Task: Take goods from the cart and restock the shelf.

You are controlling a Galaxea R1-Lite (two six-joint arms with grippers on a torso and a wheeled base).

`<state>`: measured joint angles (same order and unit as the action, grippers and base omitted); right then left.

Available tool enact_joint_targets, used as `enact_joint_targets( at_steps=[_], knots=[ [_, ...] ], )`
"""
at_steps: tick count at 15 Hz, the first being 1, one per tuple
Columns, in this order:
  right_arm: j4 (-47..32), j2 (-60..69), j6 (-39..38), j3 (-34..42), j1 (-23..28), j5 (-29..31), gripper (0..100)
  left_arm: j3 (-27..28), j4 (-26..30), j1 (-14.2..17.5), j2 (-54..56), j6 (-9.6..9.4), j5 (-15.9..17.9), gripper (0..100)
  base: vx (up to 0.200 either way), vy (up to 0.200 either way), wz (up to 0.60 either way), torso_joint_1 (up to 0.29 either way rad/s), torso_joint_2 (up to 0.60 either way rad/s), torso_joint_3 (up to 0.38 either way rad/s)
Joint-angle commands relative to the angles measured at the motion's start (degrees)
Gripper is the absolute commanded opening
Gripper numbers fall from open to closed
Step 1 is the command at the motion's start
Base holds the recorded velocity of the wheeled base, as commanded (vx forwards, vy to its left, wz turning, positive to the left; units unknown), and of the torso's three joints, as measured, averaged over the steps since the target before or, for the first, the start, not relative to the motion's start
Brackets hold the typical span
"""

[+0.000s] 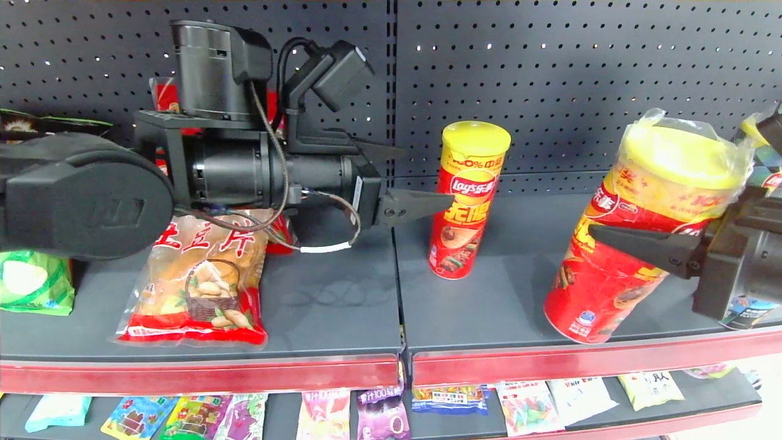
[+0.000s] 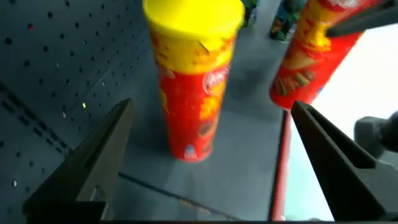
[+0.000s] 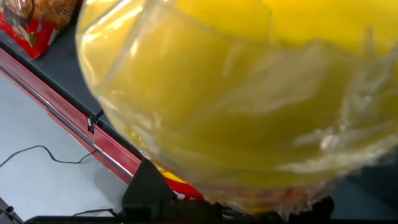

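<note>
Grey pegboard (image 1: 550, 73): perforated back wall behind the whole shelf
Shelf (image 1: 342, 318): dark grey deck with a red front edge, made of two panels that meet at a seam near the middle
Left gripper (image 1: 443, 200): held level over the deck left of the seam, pointing toward the robot's right. Its jaws are spread wide and hold nothing. In the left wrist view the upright canister stands just beyond the two fingers (image 2: 106, 155), apart from both
Right gripper (image 1: 638, 211): at the right end of the shelf, jaws closed around the wrapped canister. One dark finger (image 1: 647, 247) lies across its red side
Wrapped canister (image 1: 666, 177): red body and yellow lid under loose clear film, the wider of the two. It tilts with its top leaning to the right, and its base seems to touch the deck close to the red edge, though contact is hard to judge
Snack bag (image 1: 201, 281): clear packet with red print, lying on the left panel under the left arm
Upright canister (image 1: 467, 201): red with a yellow lid, standing straight on the right panel just past the seam and well apart from the wrapped one
Green packet (image 1: 33, 281): at the far left of the deck
Lower-shelf packets (image 1: 379, 415): a row of small colourful sachets on the shelf below
</note>
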<state>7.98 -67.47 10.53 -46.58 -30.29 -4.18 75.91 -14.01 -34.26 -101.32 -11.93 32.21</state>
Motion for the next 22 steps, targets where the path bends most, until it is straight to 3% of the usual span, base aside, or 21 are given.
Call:
enact_joint_targets(
  at_steps=[1,11,16,22],
  knots=[
    [0.01,-0.2,0.01,0.17,-0.03,-0.04,0,3.1,-0.14,-0.9,-3.89,-0.02,0.05,100,0.0,0.0,0.0,0.0,0.0,0.0],
    [0.01,-0.11,-0.34,0.0,-0.03,0.05,0,12.86,-0.14,-1.52,-12.15,-0.02,-0.39,100,0.0,0.0,0.0,0.0,0.0,0.0],
    [0.01,0.06,-0.34,0.17,-0.03,0.31,0,14.35,-0.14,-2.83,-14.44,-0.02,1.98,100,0.0,0.0,0.0,0.0,0.0,0.0],
    [0.01,0.24,-0.34,0.53,-0.03,0.4,0,17.96,-0.23,-3.27,-18.3,-0.02,2.07,100,0.0,0.0,0.0,0.0,0.0,0.0]
  ],
)
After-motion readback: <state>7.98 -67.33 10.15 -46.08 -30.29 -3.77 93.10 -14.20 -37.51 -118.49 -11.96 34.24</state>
